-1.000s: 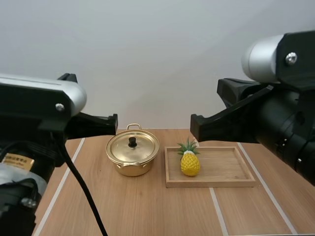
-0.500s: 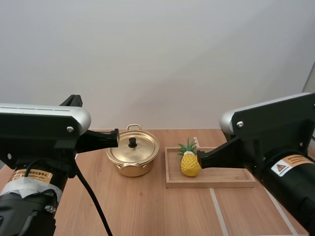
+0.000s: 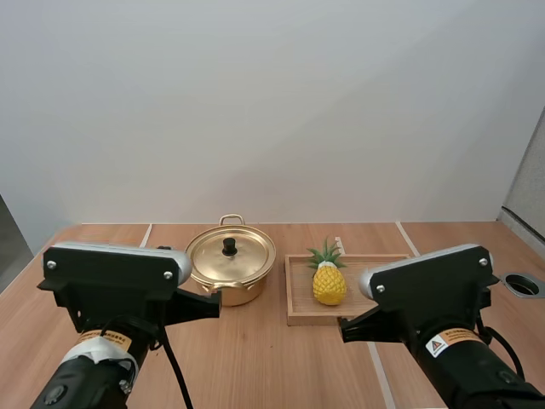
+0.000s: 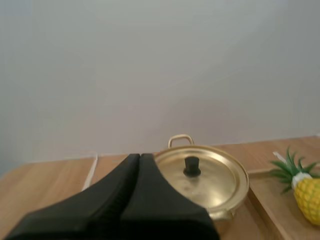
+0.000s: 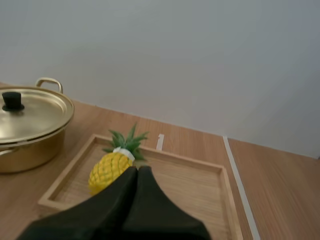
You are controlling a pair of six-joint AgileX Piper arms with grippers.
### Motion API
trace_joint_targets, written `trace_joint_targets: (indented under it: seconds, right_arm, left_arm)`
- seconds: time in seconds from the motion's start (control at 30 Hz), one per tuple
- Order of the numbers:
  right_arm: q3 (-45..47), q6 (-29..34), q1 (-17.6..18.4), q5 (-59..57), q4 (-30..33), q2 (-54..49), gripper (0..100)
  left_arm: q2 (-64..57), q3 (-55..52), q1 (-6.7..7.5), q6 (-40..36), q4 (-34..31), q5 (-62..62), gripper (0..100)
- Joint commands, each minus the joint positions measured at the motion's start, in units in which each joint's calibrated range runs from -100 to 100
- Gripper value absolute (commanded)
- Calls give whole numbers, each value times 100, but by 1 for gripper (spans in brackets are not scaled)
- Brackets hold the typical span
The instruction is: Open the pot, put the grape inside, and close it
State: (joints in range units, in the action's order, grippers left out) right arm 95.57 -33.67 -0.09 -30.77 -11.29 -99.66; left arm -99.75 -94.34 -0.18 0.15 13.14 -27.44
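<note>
Pot [image 4: 202, 180] seemingly just beyond left gripper [image 4: 139, 157].

You held your left gripper [image 4: 139, 157] closed into one dark wedge, gripping nothing; your right gripper [image 5: 138, 170] was closed the same way, both pointing forward.

Gold pot [image 3: 238, 294], lid [image 3: 249, 256] on, pineapple [image 3: 329, 285] — in wooden tray [image 3: 393, 295]

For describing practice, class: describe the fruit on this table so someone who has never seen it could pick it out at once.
On the wooden table, find the shallow wooden tray right of the gold lidded pot. In the tray's left end is a small pineapple: bumpy yellow with a green leafy crown, the only thing in the tray.
</note>
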Motion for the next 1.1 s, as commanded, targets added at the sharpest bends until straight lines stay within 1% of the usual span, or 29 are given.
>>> trace_joint_targets:
  seconds: [0.0, 0.07, 0.17, 0.57, 0.77, 0.93, 1.07]
  right_arm:
    - [78, 5, -1, -532, 135, -34, 0]
    - [78, 5, -1, -886, 112, -34, 0]
    - [78, 5, -1, -963, 135, -34, 0]
    - [78, 5, -8, -963, 126, -34, 0]
    - [78, 5, -9, -947, -38, -34, 0]
    - [275, 5, -9, -804, -52, -34, 0]
    - [443, -42, -9, -443, -71, -34, 0]
  left_arm:
    - [-25, -55, 11, -48, -60, -748, 0]
    - [-25, -55, 11, -48, -123, -880, 0]
    - [-25, -55, 11, -48, -448, -791, 0]
    - [-25, -55, 11, -48, -448, -791, 0]
    - [-25, -99, 11, -48, -447, -791, 0]
    - [-25, -566, 11, -48, -502, -398, 0]
    - [-25, -566, 11, -48, -529, -146, 0]
